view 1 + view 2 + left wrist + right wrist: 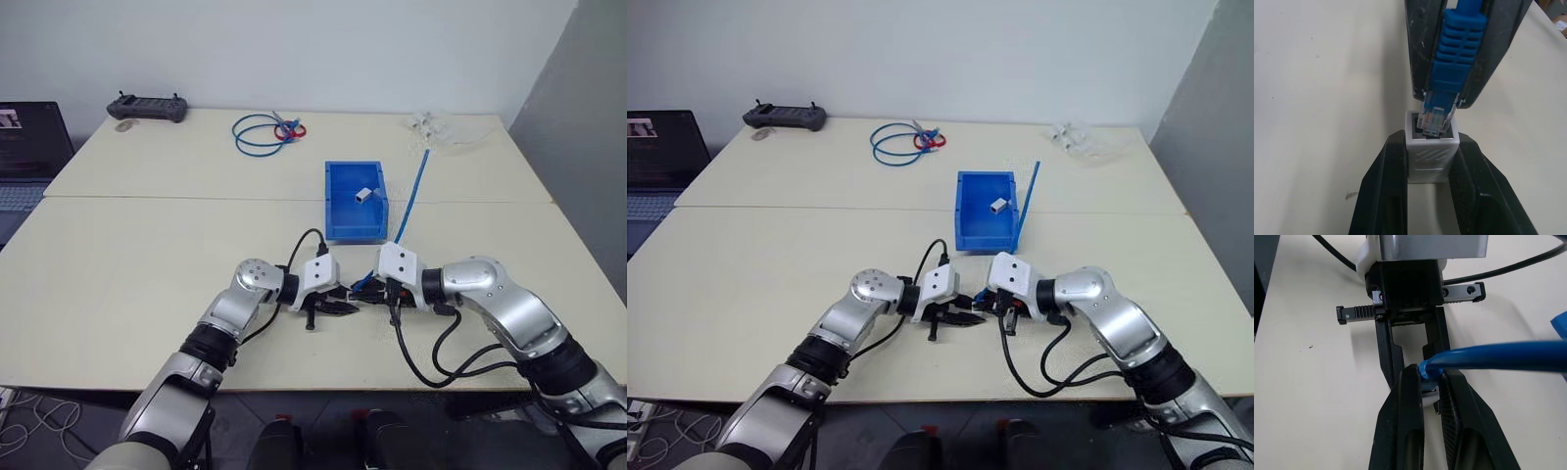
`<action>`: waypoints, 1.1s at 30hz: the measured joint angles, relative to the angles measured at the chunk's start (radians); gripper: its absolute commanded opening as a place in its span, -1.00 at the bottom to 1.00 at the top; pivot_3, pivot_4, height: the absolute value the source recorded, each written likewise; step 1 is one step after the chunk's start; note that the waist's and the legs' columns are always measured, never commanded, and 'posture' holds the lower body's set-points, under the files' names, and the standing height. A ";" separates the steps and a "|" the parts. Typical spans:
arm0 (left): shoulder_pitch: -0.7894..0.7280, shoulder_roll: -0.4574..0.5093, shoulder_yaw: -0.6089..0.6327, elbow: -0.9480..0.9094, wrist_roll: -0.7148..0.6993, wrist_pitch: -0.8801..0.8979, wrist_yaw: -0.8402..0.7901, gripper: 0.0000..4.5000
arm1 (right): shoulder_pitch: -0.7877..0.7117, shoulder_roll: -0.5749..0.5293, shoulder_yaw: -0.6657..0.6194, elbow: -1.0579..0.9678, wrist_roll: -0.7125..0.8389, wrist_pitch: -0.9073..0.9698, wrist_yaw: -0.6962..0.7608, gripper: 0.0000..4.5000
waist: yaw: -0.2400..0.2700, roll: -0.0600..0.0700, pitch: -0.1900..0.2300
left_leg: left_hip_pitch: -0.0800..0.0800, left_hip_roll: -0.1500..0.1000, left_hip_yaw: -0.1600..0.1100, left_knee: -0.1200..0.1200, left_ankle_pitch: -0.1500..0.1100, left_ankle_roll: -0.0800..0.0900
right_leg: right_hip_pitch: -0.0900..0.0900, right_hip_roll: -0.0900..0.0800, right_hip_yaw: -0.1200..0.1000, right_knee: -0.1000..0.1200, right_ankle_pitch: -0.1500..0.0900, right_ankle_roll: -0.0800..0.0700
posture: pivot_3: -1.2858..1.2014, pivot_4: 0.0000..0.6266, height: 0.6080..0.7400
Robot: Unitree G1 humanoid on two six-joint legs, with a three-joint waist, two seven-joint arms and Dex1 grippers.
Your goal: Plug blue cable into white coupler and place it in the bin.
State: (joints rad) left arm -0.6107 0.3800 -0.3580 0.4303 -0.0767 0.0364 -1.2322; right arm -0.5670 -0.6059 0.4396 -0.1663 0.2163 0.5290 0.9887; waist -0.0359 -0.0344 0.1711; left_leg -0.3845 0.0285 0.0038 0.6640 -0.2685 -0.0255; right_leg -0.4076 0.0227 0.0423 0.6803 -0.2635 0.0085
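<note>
Near the table's front edge my two grippers meet tip to tip. My left gripper (1431, 147) is shut on the white coupler (1431, 159), whose socket faces the other hand. My right gripper (1430, 374) is shut on the blue cable (1498, 355) just behind its plug. The ribbed blue boot (1454, 54) and clear plug (1434, 120) sit at the socket mouth, the plug's tip just inside. The rest of the cable (411, 201) runs up and away past the bin (333, 201), which stands beyond the grippers.
A small greyish-white block (364, 195) lies inside the bin. At the far edge are a coiled blue cable loop with red ties (263, 134), a black controller (147, 107) and clear plastic bags (441, 127). A laptop (29, 147) sits at the far left.
</note>
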 measured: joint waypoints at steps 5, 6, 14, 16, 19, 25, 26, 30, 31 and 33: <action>0.001 0.001 0.001 -0.002 0.002 0.000 -0.001 -0.65 | -0.044 0.014 0.005 0.061 -0.004 0.000 0.078 -0.92 | 0.000 0.000 0.000 | 0.002 0.000 0.000 -0.001 0.000 0.000 | 0.001 0.000 0.000 0.000 0.000 -0.001 | 0.03 -0.52 1.00; 0.001 0.001 0.001 -0.003 0.002 -0.001 -0.003 -0.65 | -0.052 0.014 0.011 0.069 -0.013 -0.003 0.091 -0.92 | 0.000 0.000 0.000 | 0.002 0.000 0.000 -0.001 0.000 0.000 | 0.001 0.000 0.000 0.000 0.000 -0.001 | 0.03 -0.52 1.00; 0.016 0.009 0.000 -0.025 0.004 0.002 -0.004 -0.65 | -0.052 0.043 0.021 0.150 -0.061 -0.084 0.145 -0.92 | 0.000 0.000 -0.002 | 0.002 0.001 0.000 -0.001 0.000 0.000 | 0.002 -0.001 0.000 0.000 -0.001 -0.001 | 0.03 -0.52 1.00; 0.018 0.015 0.002 -0.025 0.005 0.006 -0.004 -0.65 | -0.054 0.062 0.019 0.176 -0.068 -0.102 0.148 -0.92 | -0.003 0.000 -0.003 | 0.004 0.001 0.000 -0.001 0.000 0.000 | 0.002 0.000 0.000 0.000 -0.001 -0.001 | 0.03 -0.52 1.00; 0.018 0.020 0.002 -0.025 0.008 0.012 -0.002 -0.65 | -0.053 0.076 0.017 0.211 -0.079 -0.142 0.157 -0.92 | -0.008 0.001 -0.006 | 0.005 0.001 -0.001 -0.001 0.000 0.000 | 0.003 0.000 0.000 0.001 -0.001 -0.001 | 0.03 -0.52 1.00; 0.019 0.023 0.006 -0.035 0.004 0.028 -0.004 -0.17 | -0.007 0.101 0.002 0.202 -0.089 -0.180 0.119 -0.92 | -0.013 0.002 -0.013 | 0.005 0.002 -0.001 -0.001 0.000 0.000 | 0.003 0.001 0.000 0.001 -0.001 -0.001 | 0.03 -0.52 1.00; 0.024 0.029 0.015 -0.054 -0.007 0.046 -0.007 -0.08 | 0.007 0.104 -0.011 0.183 -0.086 -0.162 0.107 -0.92 | -0.013 0.002 -0.013 | 0.005 0.002 -0.001 -0.001 0.000 0.000 | 0.003 0.001 0.000 0.001 -0.001 -0.001 | 0.03 -0.52 1.00; 0.089 0.124 0.107 -0.202 -0.092 0.183 -0.011 0.32 | 0.050 0.111 -0.119 0.094 0.001 0.047 0.032 -0.92 | -0.018 0.004 -0.010 | 0.003 0.003 -0.001 -0.001 0.000 0.000 | 0.002 -0.001 0.001 0.001 -0.001 -0.001 | 0.03 -0.52 1.00; 0.111 0.152 0.137 -0.247 -0.115 0.220 -0.007 0.40 | 0.050 0.116 -0.157 0.085 0.023 0.114 0.005 -0.92 | -0.017 0.005 -0.008 | 0.002 0.002 -0.001 -0.001 0.000 0.000 | 0.001 -0.002 0.000 0.001 -0.001 -0.001 | 0.03 -0.52 1.00; 0.159 0.196 0.187 -0.336 -0.151 0.290 0.008 0.56 | 0.025 0.144 -0.245 0.079 0.080 0.239 -0.055 -0.92 | -0.017 0.007 -0.006 | 0.001 0.002 -0.001 -0.001 0.000 0.000 | 0.000 -0.003 0.000 0.001 -0.001 -0.001 | 0.03 -0.52 1.00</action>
State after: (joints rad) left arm -0.4515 0.5760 -0.1706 0.0943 -0.2280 0.3266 -1.2239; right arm -0.5420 -0.4616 0.1942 -0.0877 0.2966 0.7682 0.9338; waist -0.0531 -0.0278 0.1655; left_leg -0.3835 0.0303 0.0030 0.6626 -0.2685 -0.0258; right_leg -0.4074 0.0193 0.0428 0.6815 -0.2642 0.0071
